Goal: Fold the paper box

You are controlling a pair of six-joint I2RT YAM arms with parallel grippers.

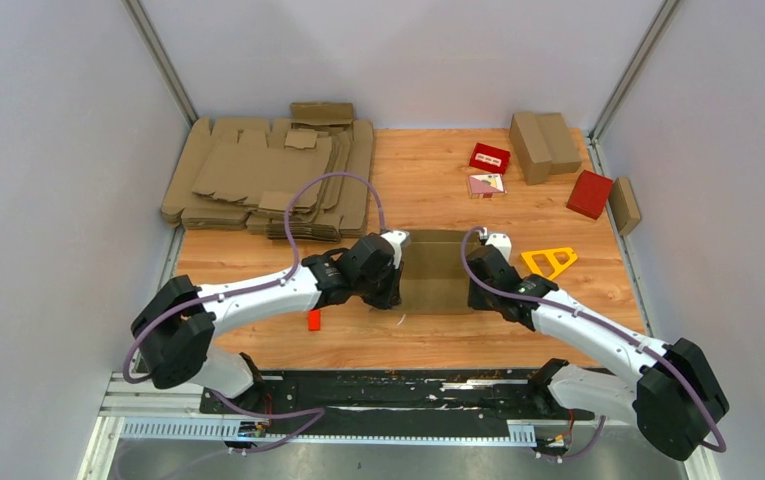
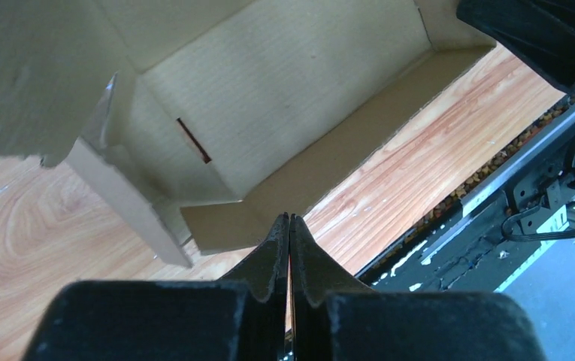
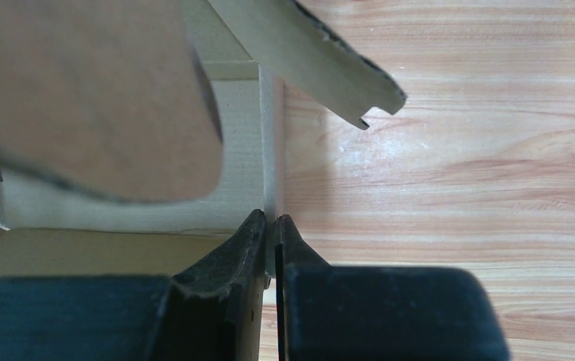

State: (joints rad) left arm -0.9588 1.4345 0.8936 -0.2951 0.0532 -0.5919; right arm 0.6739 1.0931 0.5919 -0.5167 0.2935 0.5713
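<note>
We see both arms bend inward to the paper box (image 1: pixel 436 272): left gripper (image 2: pixel 289 219) pinched closed, right gripper (image 3: pixel 271 222) clamped on its wall.

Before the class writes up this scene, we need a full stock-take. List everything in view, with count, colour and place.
paper box: one, brown, half folded, centre
flat cardboard blanks: one stack, brown, far left corner
folded boxes: three, brown, far right
red boxes: two, red, far right
small pale box: one, whitish-pink, beside a red box
triangular frame: one, yellow, right of the paper box
small red piece: one, red, near-left of the paper box
table: one, wood-brown, under everything
arms: two, white and black, near edge
left gripper: one, black, shut at the paper box's near edge
right gripper: one, black, shut on a paper box wall
</note>
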